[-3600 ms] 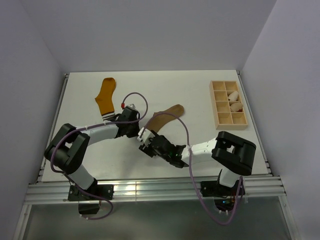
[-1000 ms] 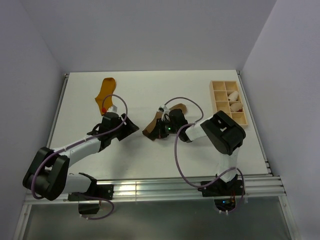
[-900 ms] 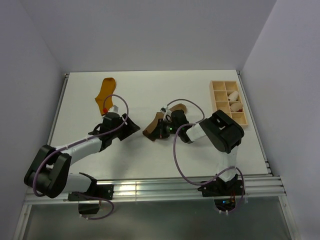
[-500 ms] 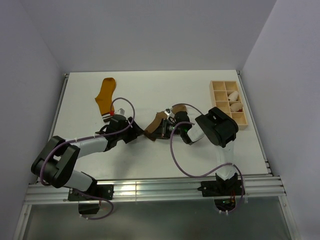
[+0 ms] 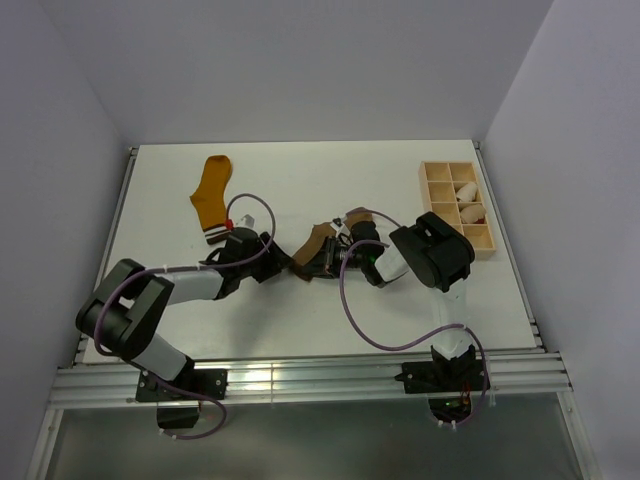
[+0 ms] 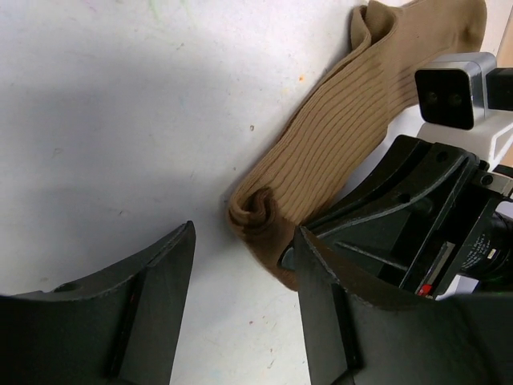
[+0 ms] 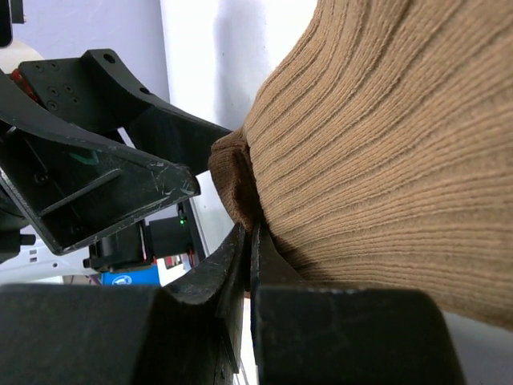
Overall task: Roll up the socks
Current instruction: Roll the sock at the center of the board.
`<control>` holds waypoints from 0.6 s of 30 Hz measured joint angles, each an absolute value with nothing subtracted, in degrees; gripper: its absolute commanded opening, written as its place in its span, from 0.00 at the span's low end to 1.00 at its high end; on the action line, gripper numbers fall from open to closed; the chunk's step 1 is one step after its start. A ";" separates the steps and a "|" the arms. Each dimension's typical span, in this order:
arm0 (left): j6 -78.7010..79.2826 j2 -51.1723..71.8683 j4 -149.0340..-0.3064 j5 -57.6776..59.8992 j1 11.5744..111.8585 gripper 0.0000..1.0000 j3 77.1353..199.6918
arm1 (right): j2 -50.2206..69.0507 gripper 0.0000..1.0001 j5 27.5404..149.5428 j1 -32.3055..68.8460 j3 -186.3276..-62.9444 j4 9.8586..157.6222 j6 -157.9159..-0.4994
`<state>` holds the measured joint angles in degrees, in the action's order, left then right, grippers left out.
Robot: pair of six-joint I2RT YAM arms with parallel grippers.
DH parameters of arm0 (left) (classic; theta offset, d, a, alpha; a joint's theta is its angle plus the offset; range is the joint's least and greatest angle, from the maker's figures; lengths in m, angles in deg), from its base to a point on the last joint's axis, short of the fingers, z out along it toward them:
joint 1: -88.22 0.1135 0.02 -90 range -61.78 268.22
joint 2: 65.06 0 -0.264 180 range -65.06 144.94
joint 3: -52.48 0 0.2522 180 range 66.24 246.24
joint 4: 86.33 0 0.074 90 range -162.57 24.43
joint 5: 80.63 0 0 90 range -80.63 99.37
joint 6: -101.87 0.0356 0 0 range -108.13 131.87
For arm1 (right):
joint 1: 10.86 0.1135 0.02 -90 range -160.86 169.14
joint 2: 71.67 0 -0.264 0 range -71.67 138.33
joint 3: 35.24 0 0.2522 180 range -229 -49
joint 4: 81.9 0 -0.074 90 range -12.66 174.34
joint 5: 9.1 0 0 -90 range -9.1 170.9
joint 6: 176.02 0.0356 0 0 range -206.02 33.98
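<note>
The tan-brown sock (image 5: 316,241) lies mid-table, its toe pointing to the far right. My right gripper (image 7: 250,234) is shut on the sock's dark-brown cuff (image 7: 234,183), and the ribbed tan fabric (image 7: 385,136) fills that view. In the left wrist view the sock (image 6: 353,120) runs diagonally, with its near end bunched into a small curl (image 6: 258,207). My left gripper (image 6: 243,234) stands open just short of that curl, its right finger (image 6: 353,321) beside the right arm's black housing. The mustard-orange sock (image 5: 212,190) lies flat at the far left, untouched.
A wooden compartment tray (image 5: 465,252) sits at the far right, holding small cream rolled bundles (image 5: 467,194). The two arms meet close together over the table's middle (image 5: 300,262). A purple cable (image 5: 350,310) loops off the right arm.
My left gripper has slid right up to the tan sock's near end and its jaws have opened partway. The right gripper closed on the cuff while its arm swung round.
</note>
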<state>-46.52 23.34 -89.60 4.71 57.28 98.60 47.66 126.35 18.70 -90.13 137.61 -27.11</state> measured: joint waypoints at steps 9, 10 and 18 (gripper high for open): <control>-46.96 26.23 -91.90 4.68 56.71 0.48 99.83 | 47.77 0.02 126.85 18.55 -90.37 137.11 -26.15; -47.24 26.49 -92.12 4.68 56.62 0.46 99.83 | 47.79 0.02 126.85 18.53 -90.37 137.11 -25.99; -47.81 28.50 -92.90 4.68 56.25 0.34 100.72 | 48.45 0.02 127.55 18.49 -90.80 137.22 -25.58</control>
<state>-47.81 28.50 -92.90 4.68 56.25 100.72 48.45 127.55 18.49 -90.80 137.22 -25.58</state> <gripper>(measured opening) 0.366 0.063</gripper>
